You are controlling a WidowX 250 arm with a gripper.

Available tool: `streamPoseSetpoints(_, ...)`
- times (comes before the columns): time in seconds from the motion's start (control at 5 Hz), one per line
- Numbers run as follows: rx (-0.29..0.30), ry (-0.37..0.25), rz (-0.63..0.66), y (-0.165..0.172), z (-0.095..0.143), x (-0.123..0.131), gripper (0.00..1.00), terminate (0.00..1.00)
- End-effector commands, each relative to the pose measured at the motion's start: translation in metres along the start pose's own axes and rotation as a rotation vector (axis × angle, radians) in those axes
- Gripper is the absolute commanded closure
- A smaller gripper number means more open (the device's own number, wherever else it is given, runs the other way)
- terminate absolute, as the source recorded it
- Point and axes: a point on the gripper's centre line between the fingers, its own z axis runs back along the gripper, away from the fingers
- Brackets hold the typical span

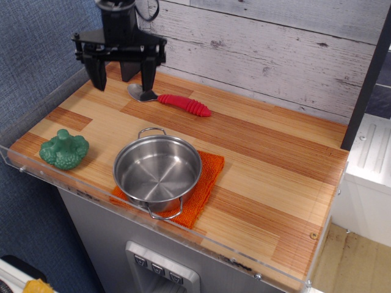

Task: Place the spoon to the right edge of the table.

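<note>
With its jaws spread wide, the gripper (120,76) hung in the upper left of the frame above the silver bowl end of the spoon (171,99), which lay on the table (269,159), so closing there might let the metal slip free.

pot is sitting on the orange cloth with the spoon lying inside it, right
Not quite. The pot does sit on the orange cloth, but it is empty. The spoon lies on the table behind the pot, near the back wall, as the observation.image view shows.
</note>
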Motion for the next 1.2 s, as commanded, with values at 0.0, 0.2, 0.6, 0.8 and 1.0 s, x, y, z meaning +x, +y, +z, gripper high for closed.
streamPoseSetpoints(0.0,-0.095,-0.008,0.461,-0.034,0.000,0.032,0.00,0.00)
streamPoseSetpoints(0.2,-0.133,-0.059,0.629,-0.045,-0.008,0.043,0.00,0.00)
streamPoseSetpoints(0.6,-0.154,-0.054,0.753,-0.062,-0.030,0.060,0.00,0.00)
streamPoseSetpoints(0.8,-0.140,-0.017,0.763,-0.067,-0.042,0.061,0.00,0.00)
streamPoseSetpoints(1.0,-0.133,0.044,0.761,-0.068,-0.054,0.055,0.00,0.00)
